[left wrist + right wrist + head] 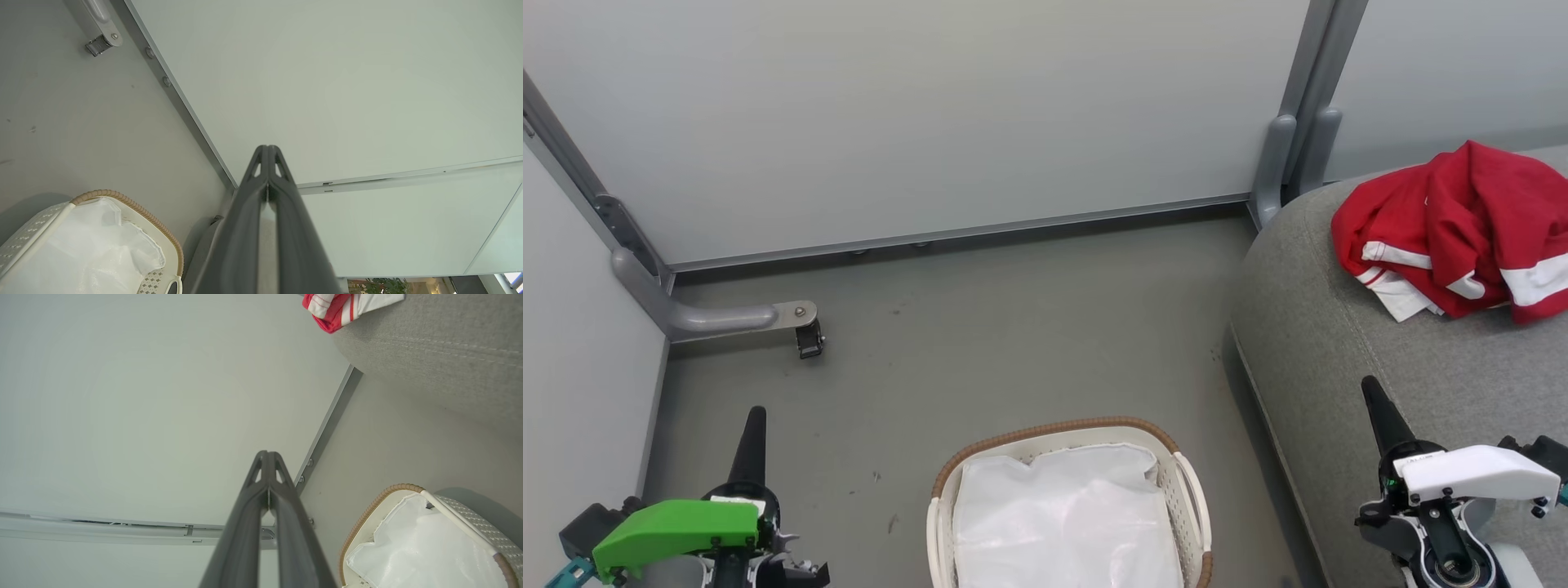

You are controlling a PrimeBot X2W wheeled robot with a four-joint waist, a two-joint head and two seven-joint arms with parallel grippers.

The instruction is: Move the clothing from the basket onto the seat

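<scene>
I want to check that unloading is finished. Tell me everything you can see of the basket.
The basket is small, oval and made of white plastic, with perforated sides, a brown woven rim and a white handle on its side. A crumpled white plastic liner covers its inside, and as far as can be seen it holds nothing else. It stands upright on the grey floor, left of the grey seat and apart from it. The picture's bottom edge cuts off its near end.
</scene>
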